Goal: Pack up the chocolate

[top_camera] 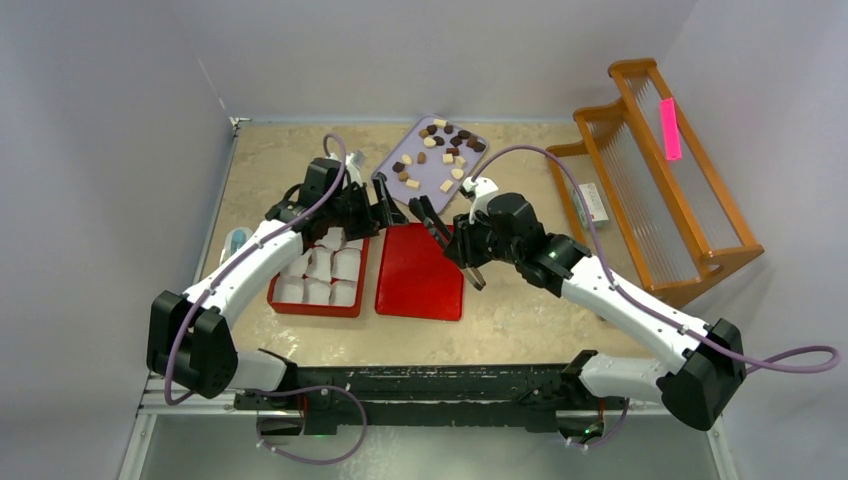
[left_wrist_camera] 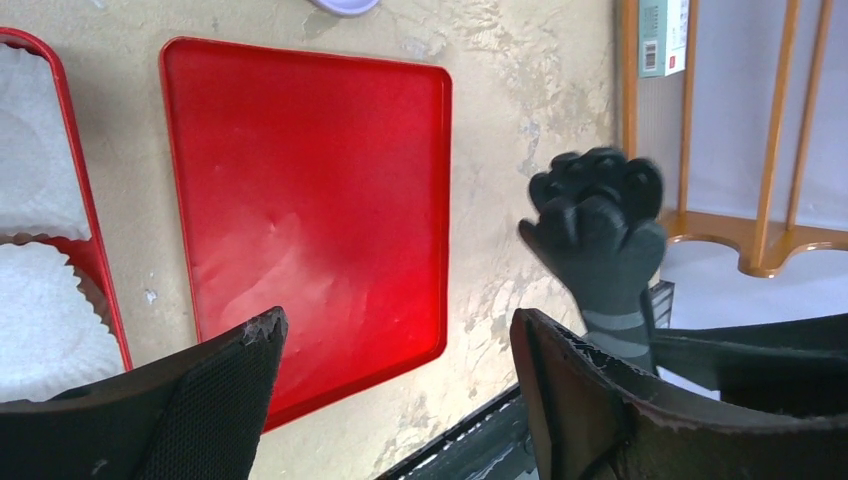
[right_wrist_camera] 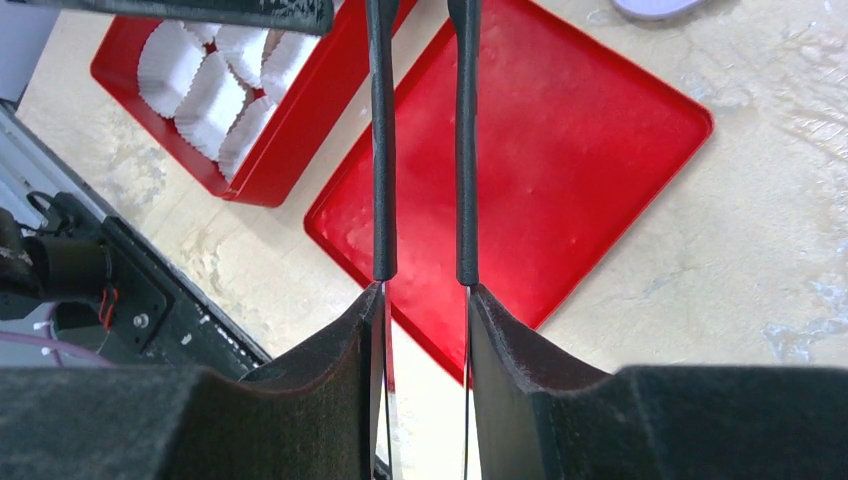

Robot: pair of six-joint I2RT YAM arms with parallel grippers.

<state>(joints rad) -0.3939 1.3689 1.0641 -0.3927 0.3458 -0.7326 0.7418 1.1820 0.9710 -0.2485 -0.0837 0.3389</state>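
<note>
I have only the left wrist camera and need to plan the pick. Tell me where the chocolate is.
Observer: The chocolate lies loose on a purple tray, just beyond the far edge of the red lid.
Operator: Report what the right gripper carries.
Observer: The right gripper is shut on black tongs, and the two arms of the tongs stand apart.
Operator: Check the paper cups for candy.
Observer: The white cups that I can see hold nothing, but the left arm covers part of the red box.
</note>
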